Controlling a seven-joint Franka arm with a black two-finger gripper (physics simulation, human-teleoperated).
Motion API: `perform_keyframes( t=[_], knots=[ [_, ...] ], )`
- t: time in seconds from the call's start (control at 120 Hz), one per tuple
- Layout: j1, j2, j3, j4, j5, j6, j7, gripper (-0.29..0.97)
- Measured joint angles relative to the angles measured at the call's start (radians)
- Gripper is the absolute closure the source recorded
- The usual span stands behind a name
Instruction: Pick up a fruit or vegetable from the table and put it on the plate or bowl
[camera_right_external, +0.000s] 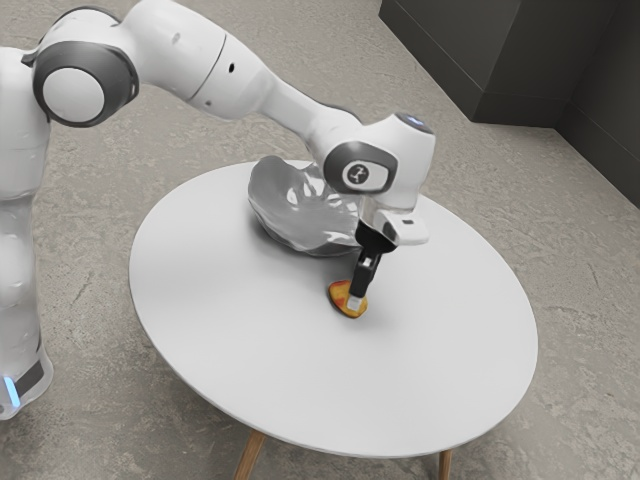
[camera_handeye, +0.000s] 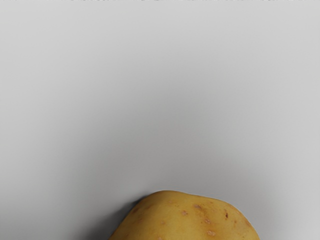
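Exterior view showed the gripper (camera_right_external: 360, 290) lowered onto a small yellow-orange potato (camera_right_external: 349, 303). The potato lay on the round white table (camera_right_external: 230, 340), near the grey bowl (camera_right_external: 290, 205) but apart from it. Whether the claw was spread or pinching the potato could not be told from that side angle. Wrist view added the potato (camera_handeye: 185, 217) up close, just under the hand: tan-yellow skin with small brownish flecks, resting on the pale tabletop (camera_handeye: 150, 100).
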Motion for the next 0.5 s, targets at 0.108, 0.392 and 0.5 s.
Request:
perform_keyframes(
  t=[0.108,0.392,0.5],
  knots=[
    [0.000,0.000,0.003,-0.021,0.004,0.006,0.000,0.01],
    [0.002,0.001,0.006,-0.030,0.010,0.011,0.002,0.01],
    [0.002,0.003,0.007,-0.031,0.011,0.012,0.002,0.03]
  ],
)
